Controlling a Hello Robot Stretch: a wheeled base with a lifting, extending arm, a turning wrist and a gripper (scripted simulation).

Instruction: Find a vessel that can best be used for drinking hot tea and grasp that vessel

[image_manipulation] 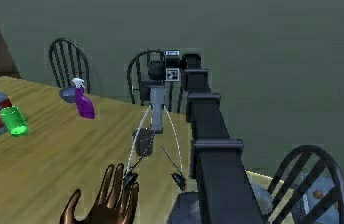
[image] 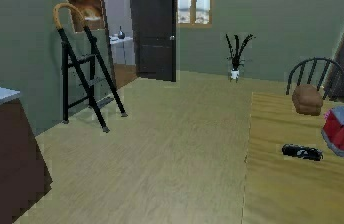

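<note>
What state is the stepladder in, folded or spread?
Spread: the stepladder stands on its own, with its front and rear legs splayed apart in an A-shape.

Worktop (image_manipulation: 40,170) around the gripper (image_manipulation: 155,180): pale wood, faint grain, matt as I read it. Gripper body grey and dull. Arm (image_manipulation: 215,140) to its right is flat black, hard-edged; plastic or painted metal, I can't tell which. Just below-left of the gripper, hand-shaped figure (image_manipulation: 102,200): brown, glossy, bright highlights. Farther up-left of the gripper, purple spray bottle (image_manipulation: 83,102): opaque plastic, shiny. Left again, green cup (image_manipulation: 17,121): translucent, glossy. Chair (image_manipulation: 70,55) well up-left of the gripper: dark, smooth spindles. Wall (image_manipulation: 280,60) beyond: flat matt paint.
</note>
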